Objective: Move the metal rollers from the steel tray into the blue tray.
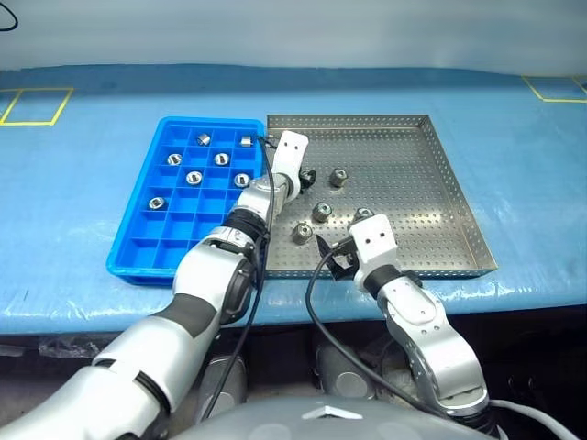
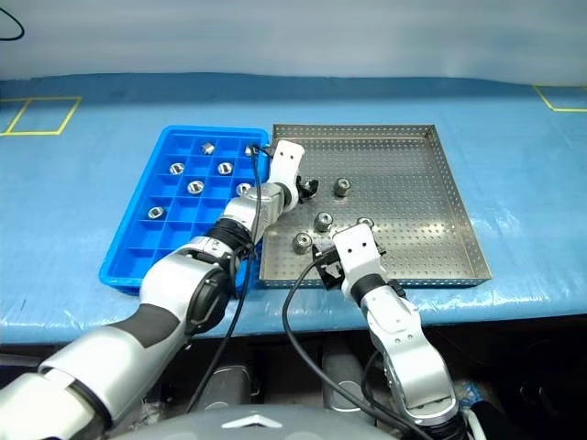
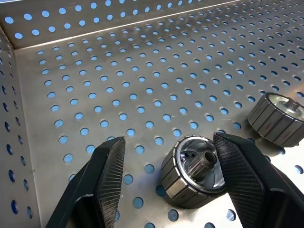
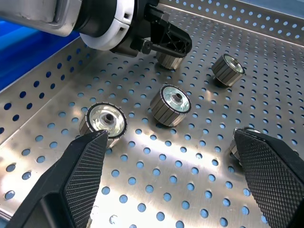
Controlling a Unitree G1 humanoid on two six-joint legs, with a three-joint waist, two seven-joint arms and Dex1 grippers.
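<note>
The steel tray (image 1: 413,183) lies on the right of the blue table cover and the blue tray (image 1: 138,247) lies against its left side. Several metal rollers (image 1: 322,212) stand loose on the perforated floor. My left gripper (image 3: 168,152) reaches in near the steel tray's left wall and is open around one roller (image 3: 194,171). One finger touches that roller and the other stands apart from it. A second roller (image 3: 278,116) sits just beyond. My right gripper (image 4: 171,142) hovers wide open over the tray's near part, holding nothing, with rollers (image 4: 170,104) ahead of it. Several rollers (image 1: 193,178) lie in the blue tray's compartments.
The steel tray's low rim (image 1: 477,247) rises around the rollers. The near rows of the blue tray's compartments (image 1: 174,243) hold nothing. Yellow tape squares (image 1: 37,105) mark the blue cover at the far corners. A black cable (image 1: 312,293) loops between the arms at the table's edge.
</note>
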